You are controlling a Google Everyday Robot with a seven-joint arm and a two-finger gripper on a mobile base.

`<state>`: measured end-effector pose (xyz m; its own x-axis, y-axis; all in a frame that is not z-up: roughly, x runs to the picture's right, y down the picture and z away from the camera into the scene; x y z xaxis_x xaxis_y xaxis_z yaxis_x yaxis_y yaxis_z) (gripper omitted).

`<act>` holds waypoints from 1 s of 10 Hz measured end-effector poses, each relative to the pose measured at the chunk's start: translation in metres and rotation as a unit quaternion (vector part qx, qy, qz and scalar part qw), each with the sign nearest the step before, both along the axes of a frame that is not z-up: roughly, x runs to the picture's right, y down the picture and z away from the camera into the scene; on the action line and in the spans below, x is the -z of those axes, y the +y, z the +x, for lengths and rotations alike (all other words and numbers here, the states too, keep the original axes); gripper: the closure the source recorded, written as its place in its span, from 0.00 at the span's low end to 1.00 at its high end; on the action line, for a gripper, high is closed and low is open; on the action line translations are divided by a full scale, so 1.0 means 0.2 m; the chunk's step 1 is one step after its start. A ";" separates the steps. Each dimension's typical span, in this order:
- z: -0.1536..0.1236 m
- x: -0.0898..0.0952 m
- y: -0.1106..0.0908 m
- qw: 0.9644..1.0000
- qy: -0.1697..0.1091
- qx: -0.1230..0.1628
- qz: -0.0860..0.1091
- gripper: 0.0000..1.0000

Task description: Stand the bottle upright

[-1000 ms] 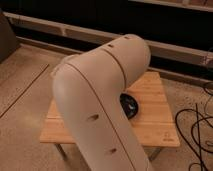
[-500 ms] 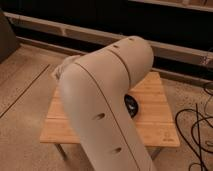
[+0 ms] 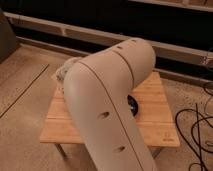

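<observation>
My beige arm (image 3: 107,105) fills the middle of the camera view and hides most of the small wooden table (image 3: 155,130). A dark rounded object (image 3: 133,104) peeks out from behind the arm at the table's middle; I cannot tell whether it is the bottle or how it lies. A greyish part (image 3: 65,72) shows past the arm's left side, over the table's far left corner; it looks like the gripper end, mostly hidden by the arm.
The table stands on a speckled floor (image 3: 25,95). Black cables (image 3: 197,130) lie on the floor to the right. A dark wall with a pale ledge (image 3: 60,27) runs along the back.
The arm has shifted slightly, and its greyish end has come into view at the left of the arm. The dark object has not moved.
</observation>
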<state>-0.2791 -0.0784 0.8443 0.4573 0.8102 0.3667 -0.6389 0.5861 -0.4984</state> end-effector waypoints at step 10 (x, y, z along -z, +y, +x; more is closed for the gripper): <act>0.03 -0.03 0.05 1.000 0.018 0.000 -0.008 0.39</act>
